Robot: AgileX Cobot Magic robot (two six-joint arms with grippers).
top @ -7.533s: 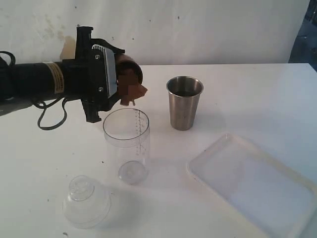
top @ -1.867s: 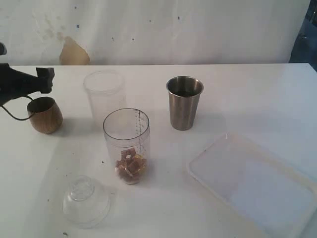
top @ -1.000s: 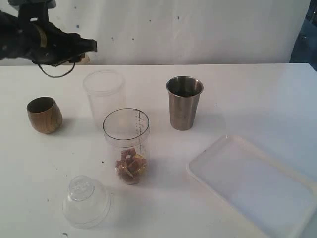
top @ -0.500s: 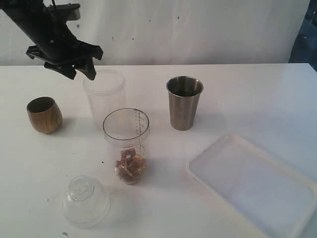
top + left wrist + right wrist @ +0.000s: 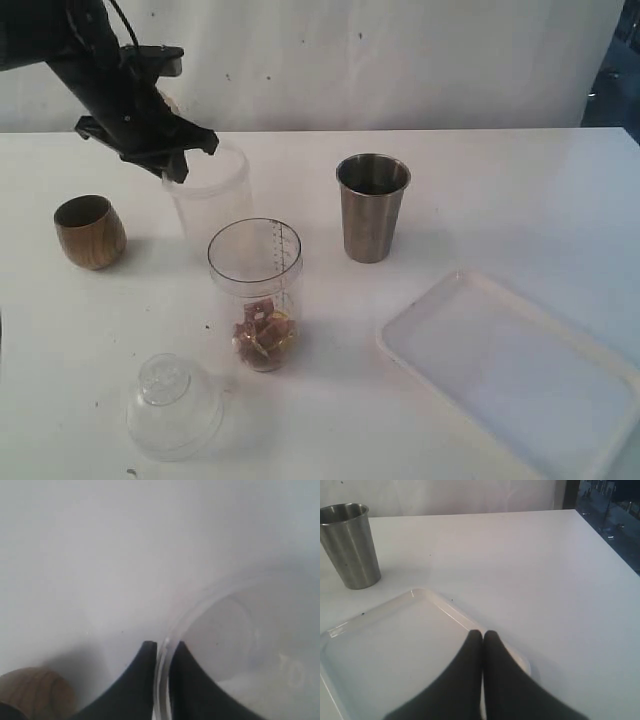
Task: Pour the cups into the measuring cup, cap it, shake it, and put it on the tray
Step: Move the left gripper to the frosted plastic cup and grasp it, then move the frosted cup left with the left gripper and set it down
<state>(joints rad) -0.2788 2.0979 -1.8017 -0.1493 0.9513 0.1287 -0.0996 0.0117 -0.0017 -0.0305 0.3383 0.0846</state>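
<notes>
So the left gripper [image 5: 163, 648] is down at the frosted cup [image 5: 210, 195]. Its two black fingers [image 5: 142, 680] straddle the cup's rim, one inside and one outside, and the thin wall looks pinched between them. The cup itself stands upright on the white table [image 5: 500, 190], toward the back and just behind the measuring cup [image 5: 256, 285]. The measuring cup is upright too and open on top, with the scale marks showing down its side and a little heap of brown chunks [image 5: 263, 335] sitting in its rounded bottom. The wooden cup [image 5: 90, 232] sits upright off to the left, well apart from the measuring cup, and there's no telling from here whether it has anything in it. The clear domed lid [image 5: 175, 405] lies on the table in front and a bit left of the measuring cup, near it but not touching. A steel tumbler [image 5: 373, 207] stands to the right of the measuring cup, apart from it. The tray [image 5: 520, 380] lies flat at the front right of the table, with its low rim running all the way around. Over on that side the right gripper [image 5: 483, 635] hangs above one edge of the tray with its dark fingers pressed flat together, and the steel tumbler shows beyond the tray's far corner in the right wrist view.
</notes>
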